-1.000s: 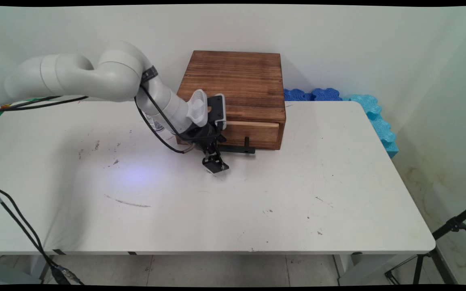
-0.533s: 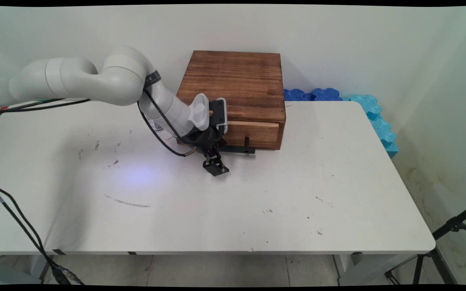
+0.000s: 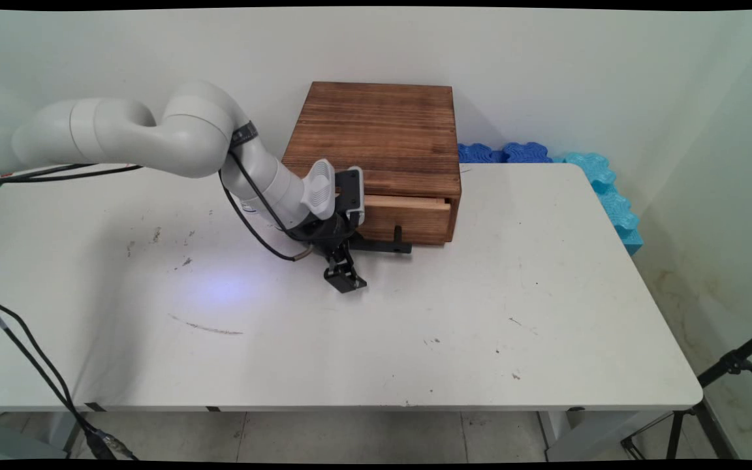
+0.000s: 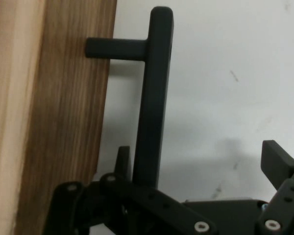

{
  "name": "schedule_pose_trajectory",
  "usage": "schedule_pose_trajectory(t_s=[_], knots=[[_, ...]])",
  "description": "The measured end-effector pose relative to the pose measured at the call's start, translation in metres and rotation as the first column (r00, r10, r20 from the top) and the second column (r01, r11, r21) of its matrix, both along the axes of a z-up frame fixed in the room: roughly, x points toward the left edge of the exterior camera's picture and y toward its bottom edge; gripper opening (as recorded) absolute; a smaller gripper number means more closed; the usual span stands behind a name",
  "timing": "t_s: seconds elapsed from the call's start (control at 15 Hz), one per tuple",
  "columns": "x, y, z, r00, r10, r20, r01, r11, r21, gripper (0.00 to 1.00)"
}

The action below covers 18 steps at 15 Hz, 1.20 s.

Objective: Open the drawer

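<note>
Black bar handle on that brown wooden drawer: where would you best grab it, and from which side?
Grip the black handle's long straight bar, clear of its short post, coming from the table side facing the brown wooden drawer front. The post holds the bar off the wood, leaving a gap for one finger.

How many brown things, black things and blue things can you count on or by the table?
Brown: 1, the wooden box.
Black: at least 3, the handle on the box's drawer, the gripper, and the tripod by the table's right side.
Blue: 2, the dark blue foam and the light blue foam along the table's far edge.
Total: at least 6.
</note>
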<state>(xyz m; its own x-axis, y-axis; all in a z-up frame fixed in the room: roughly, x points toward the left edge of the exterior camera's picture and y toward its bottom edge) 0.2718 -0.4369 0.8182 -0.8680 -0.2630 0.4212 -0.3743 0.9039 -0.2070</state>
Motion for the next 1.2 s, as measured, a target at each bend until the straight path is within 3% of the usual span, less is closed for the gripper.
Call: schedule_pose_trajectory(t_s=[1.2], knots=[[-0.006, 0.069, 0.005, 0.999, -0.039, -0.034, 0.041, 0.997, 0.065, 1.0]])
